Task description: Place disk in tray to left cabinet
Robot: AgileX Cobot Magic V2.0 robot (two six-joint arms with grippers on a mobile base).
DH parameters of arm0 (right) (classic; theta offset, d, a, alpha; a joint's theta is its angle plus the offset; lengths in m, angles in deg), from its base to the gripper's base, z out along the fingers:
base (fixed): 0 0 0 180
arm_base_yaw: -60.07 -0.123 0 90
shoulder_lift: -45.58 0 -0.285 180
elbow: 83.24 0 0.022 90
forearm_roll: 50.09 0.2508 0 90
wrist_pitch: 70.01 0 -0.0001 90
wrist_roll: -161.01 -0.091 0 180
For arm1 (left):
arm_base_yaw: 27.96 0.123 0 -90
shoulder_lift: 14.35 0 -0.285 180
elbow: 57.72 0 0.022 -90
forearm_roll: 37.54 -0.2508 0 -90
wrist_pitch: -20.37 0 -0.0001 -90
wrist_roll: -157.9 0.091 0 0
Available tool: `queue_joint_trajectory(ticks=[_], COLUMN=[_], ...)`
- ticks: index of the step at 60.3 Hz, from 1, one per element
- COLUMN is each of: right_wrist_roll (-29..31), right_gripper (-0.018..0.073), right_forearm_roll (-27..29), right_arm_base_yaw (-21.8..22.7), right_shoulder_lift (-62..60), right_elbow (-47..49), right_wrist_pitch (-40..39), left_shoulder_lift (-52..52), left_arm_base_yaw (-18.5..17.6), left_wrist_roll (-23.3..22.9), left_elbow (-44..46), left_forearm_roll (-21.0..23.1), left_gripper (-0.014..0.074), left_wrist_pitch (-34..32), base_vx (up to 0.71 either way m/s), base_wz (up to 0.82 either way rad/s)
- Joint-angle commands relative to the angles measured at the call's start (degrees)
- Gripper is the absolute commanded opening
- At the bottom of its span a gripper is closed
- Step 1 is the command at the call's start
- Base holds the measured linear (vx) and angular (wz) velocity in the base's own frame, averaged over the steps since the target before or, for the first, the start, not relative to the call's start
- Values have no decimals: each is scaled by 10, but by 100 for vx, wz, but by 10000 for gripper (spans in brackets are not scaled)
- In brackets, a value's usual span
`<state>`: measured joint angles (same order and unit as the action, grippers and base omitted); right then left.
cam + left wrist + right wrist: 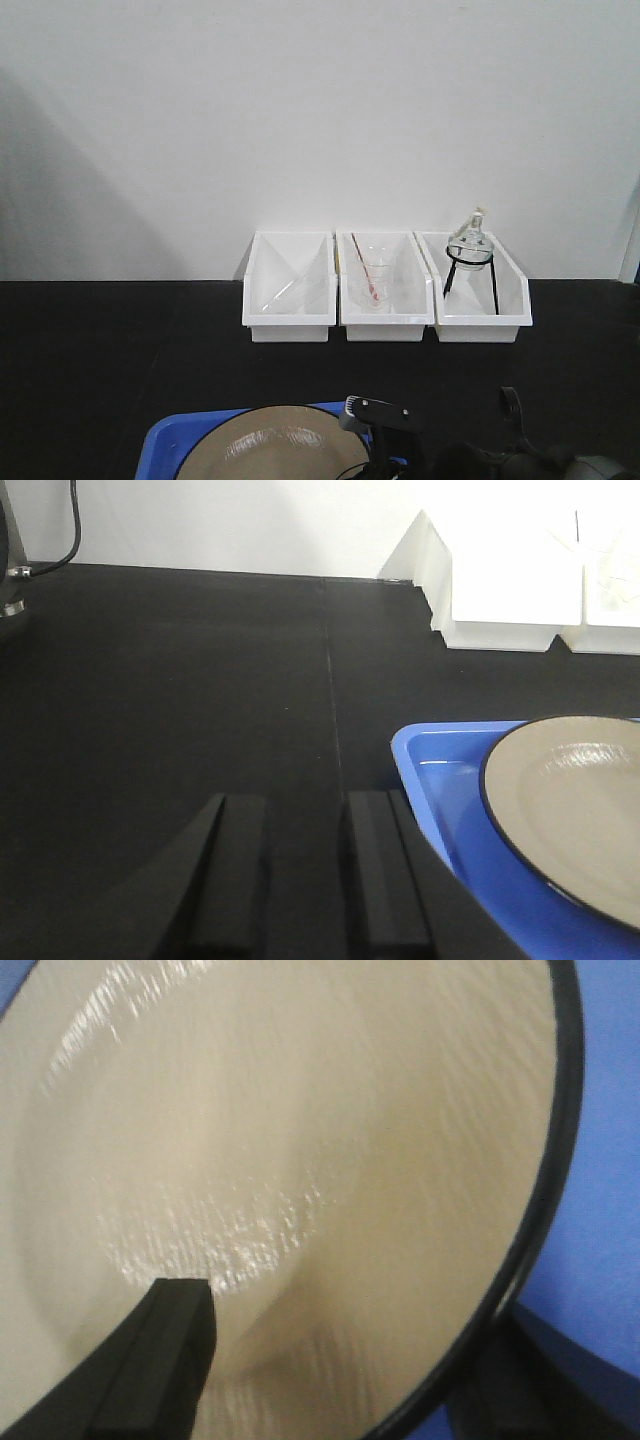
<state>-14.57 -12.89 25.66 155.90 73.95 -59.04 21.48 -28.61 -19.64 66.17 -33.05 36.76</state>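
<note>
The tan disk (270, 450) with a thin black rim lies in the blue tray (170, 440) at the near edge of the black table. My right gripper (345, 1330) is open and straddles the disk's (300, 1110) near rim. One finger (165, 1350) is over the plate's inside, the other (530, 1370) outside the rim over the tray (610, 1160). My left gripper (305, 820) stands open over bare table, its right finger (385, 870) next to the tray's (440, 800) left edge, with nothing between its fingers. The left cabinet is out of view.
Three white bins (290, 300) (385, 305) (480, 300) stand in a row at the back against the wall, holding glassware. One is a flask on a black stand (468, 245). A black cable (75, 520) hangs at the far left.
</note>
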Motion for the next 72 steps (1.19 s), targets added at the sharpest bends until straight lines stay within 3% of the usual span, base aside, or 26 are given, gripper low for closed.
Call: queue_joint_trajectory(ticks=[1,14,26,37,45,56,64,72], right_wrist_roll=[9,9,9,9,9,-17,-17,-12], right_gripper=[512,513,513,512,509,495,495,495], right_forearm_roll=[-15,-66,-119,-179,-190,-209,-216,-215], right_arm_base_yaw=[14,79,140,164,165,194,219,224], right_shoulder_lift=[-25,-36,-74,-117,-130,-99,-83,-69], right_elbow=[15,15,15,15,17,102,155,182], right_wrist_pitch=[3,80,88,63,56,271,290,301], left_shoulder_lift=[5,5,5,7,22,107,185,272], left_arm_base_yaw=[-4,-4,-4,-4,-4,-4,-4,-4], left_wrist_roll=[0,0,0,-2,-2,3,47,111], left_elbow=[20,20,20,20,29,108,171,216], left_forearm_roll=[2,2,2,7,13,54,113,216], left_gripper=[335,335,335,335,335,335,335,335], left_wrist_pitch=[-48,-48,-48,-52,-35,50,99,128], base_vx=[0,0,0,0,0,0,0,0], base_wz=[0,0,0,0,0,0,0,0])
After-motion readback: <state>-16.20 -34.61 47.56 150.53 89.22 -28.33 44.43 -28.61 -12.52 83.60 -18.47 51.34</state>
